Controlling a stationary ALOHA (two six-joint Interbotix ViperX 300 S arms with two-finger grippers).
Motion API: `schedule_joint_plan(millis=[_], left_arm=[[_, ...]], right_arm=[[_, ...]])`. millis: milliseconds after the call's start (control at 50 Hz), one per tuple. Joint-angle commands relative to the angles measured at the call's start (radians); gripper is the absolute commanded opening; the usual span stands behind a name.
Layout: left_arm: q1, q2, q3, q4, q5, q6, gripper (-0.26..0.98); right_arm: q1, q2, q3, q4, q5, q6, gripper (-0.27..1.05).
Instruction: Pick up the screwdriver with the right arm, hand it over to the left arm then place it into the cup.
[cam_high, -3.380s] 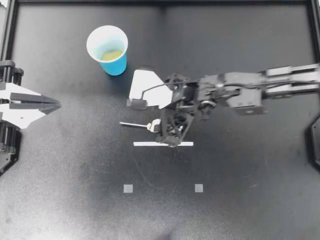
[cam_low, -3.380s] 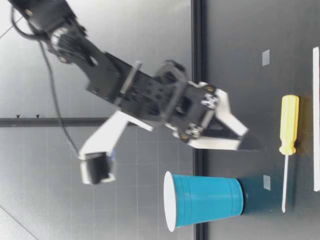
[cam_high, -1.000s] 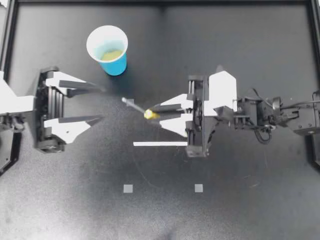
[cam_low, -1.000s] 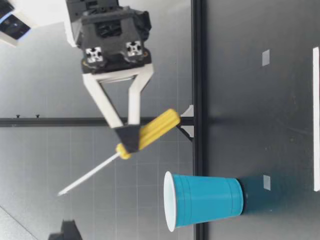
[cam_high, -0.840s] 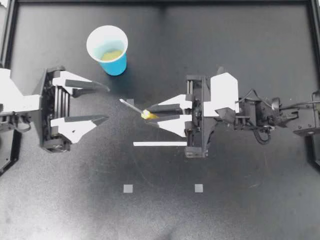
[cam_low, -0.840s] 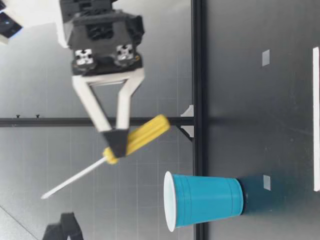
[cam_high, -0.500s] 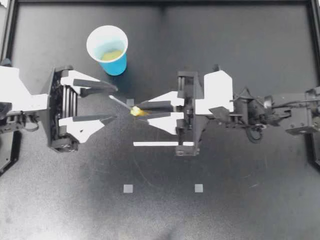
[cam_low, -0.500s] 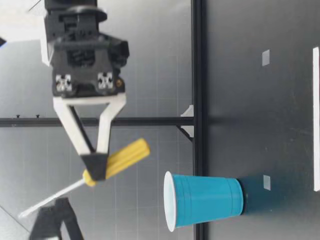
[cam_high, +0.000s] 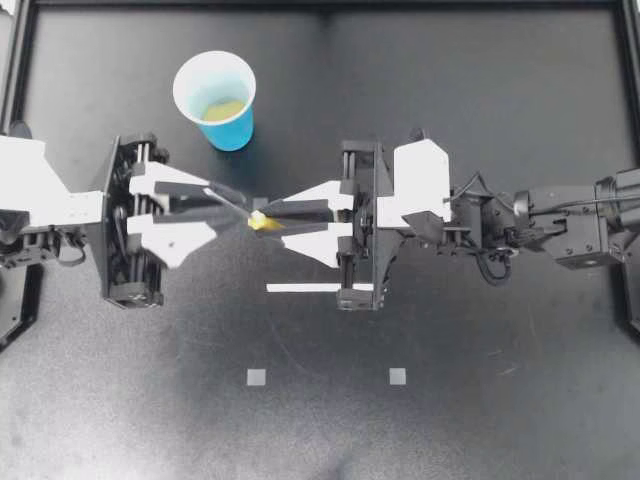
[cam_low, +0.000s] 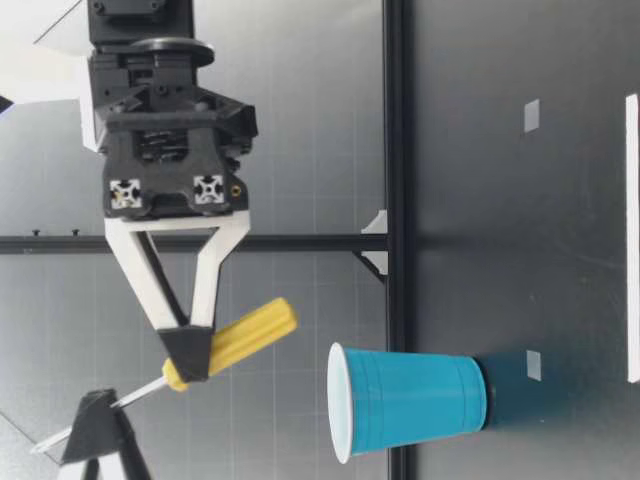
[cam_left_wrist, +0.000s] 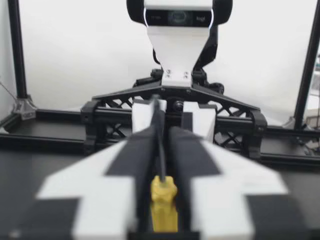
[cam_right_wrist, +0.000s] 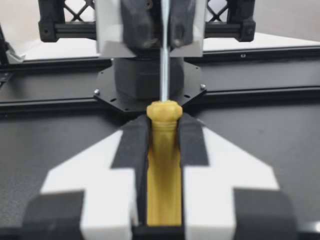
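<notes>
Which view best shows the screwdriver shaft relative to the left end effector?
Left wrist view: the shaft runs between the left end effector's fingers, slim gaps either side. Top view shows it slanting along one finger; low view, partly hidden behind a finger; right wrist view, only running off towards blurred fingers.

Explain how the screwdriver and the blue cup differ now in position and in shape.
The screwdriver is in the air, its yellow handle clamped in my right gripper; the cup stands on the table. The screwdriver is tilted, its metal tip higher than its handle; the cup is upright, mouth up. The screwdriver is long and thin; the cup is wide and hollow. They do not touch.
</notes>
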Motion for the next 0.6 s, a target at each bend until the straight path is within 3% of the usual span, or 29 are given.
schedule_joint_plan(millis=[0, 260, 500, 580], left_arm=[[0.000, -0.006, -0.014, 0.003, -0.017, -0.003, 0.09], [0.000, -0.006, -0.011, 0.008, -0.017, -0.025, 0.09], [0.000, -0.005, -0.009, 0.011, -0.017, -0.025, 0.09], [0.000, -0.005, -0.003, 0.011, -0.017, -0.020, 0.09]], right_arm=[[-0.006, -0.014, -0.021, 0.005, -0.003, 0.003, 0.05], [-0.018, -0.017, -0.018, 0.032, 0.000, 0.009, 0.16], [-0.020, -0.015, -0.020, 0.037, 0.000, 0.011, 0.61], [-0.020, -0.021, -0.015, 0.038, 0.000, 0.011, 0.71]])
